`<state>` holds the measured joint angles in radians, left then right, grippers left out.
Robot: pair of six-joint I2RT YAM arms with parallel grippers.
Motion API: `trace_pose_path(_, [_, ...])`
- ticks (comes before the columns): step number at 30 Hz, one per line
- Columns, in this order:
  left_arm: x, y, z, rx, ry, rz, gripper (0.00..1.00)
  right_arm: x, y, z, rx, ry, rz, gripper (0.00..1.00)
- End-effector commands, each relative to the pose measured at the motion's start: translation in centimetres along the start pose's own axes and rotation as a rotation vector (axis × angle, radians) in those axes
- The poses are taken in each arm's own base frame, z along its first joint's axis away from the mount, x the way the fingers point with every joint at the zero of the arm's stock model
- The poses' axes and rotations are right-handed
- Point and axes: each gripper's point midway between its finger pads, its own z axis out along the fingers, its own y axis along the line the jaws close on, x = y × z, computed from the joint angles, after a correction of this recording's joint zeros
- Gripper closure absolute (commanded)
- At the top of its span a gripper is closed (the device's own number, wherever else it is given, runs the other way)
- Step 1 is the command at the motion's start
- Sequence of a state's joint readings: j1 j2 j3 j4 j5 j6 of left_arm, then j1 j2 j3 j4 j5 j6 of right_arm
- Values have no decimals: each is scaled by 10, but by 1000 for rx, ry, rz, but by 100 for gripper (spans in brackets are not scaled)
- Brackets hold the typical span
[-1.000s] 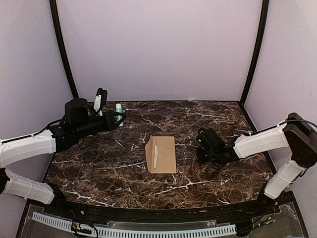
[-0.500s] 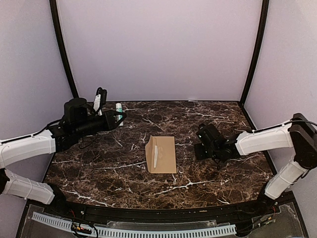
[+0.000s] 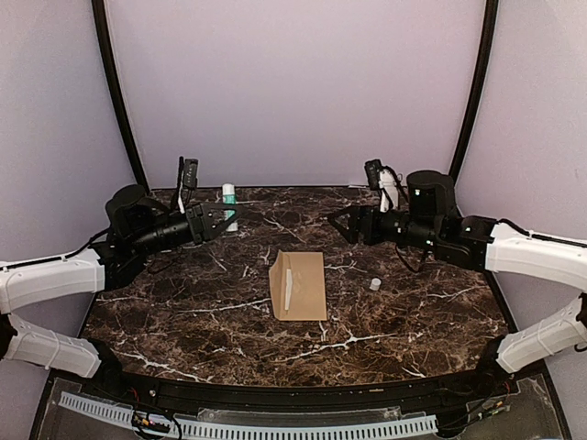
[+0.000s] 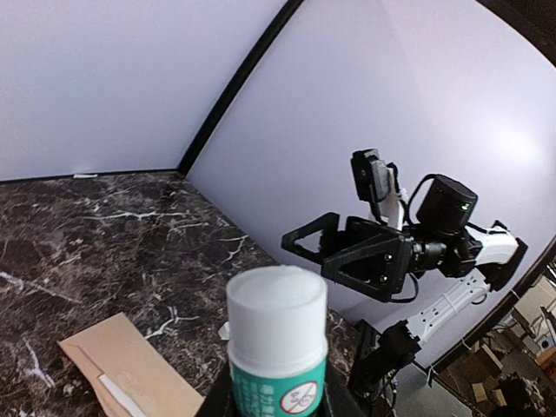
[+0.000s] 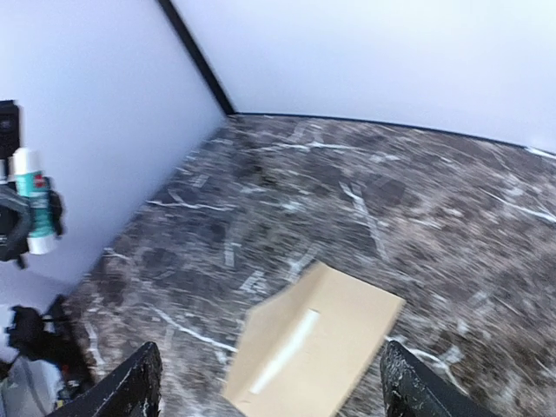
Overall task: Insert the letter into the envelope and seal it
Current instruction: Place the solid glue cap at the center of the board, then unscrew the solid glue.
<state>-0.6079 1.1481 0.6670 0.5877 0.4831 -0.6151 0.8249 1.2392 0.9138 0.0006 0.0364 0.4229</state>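
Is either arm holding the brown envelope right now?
No, the envelope lies flat on the table, and nothing is touching it.

- The top camera looks down from above and behind my bases, taking in the whole marble table [image 3: 183, 321].
- My left wrist camera rides close behind the glue stick [image 4: 276, 334], facing across at my right arm [image 4: 443, 213].
- My right wrist camera looks obliquely down across the table; all three views share the envelope [image 3: 299, 285].
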Motion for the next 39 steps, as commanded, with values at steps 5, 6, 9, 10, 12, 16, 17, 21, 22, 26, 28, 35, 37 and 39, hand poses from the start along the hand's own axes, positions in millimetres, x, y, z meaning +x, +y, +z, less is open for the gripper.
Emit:
trace_pose_path(5, [-25,-101,4,409,-81,196,99,-35,159,-17,-704,-66,-20,20])
trace_pose_path(6, [-26,-106,5,429,-91,200,99,-33,170,-15,-736,-55,-30,22])
trace_pose_path(9, [-26,-117,11,475,-111,186,99,-29,198,-9,-815,-31,-47,28])
trace_pose_path(10, [-29,-123,10,500,-127,183,99,-26,203,-5,-831,-21,-46,31])
trace_pose_path(12, [-29,-126,12,516,-135,168,99,-23,211,-1,-866,-14,-38,36])
trace_pose_path(16, [-28,-125,15,519,-142,145,99,-20,218,3,-902,-4,-29,44])
trace_pose_path(17, [-29,-125,15,517,-147,143,99,-18,219,3,-903,-1,-28,45])
trace_pose_path(21, [-28,-125,15,512,-142,141,99,-18,218,2,-900,-9,-26,51])
trace_pose_path(22, [-27,-125,15,511,-138,140,99,-19,218,1,-899,-12,-28,52])
trace_pose_path(26, [-22,-124,17,512,-110,128,100,-21,217,0,-889,-21,-31,56])
trace_pose_path(28, [-19,-122,18,506,-97,121,100,-21,218,-1,-895,-21,-31,58])
trace_pose_path(35, [-10,-120,21,507,-56,106,100,-24,218,1,-889,-25,-29,72])
trace_pose_path(37, [-8,-120,22,507,-47,104,100,-24,218,1,-888,-26,-27,77])
trace_pose_path(39, [-6,-119,23,504,-37,99,100,-23,217,2,-889,-24,-25,83])
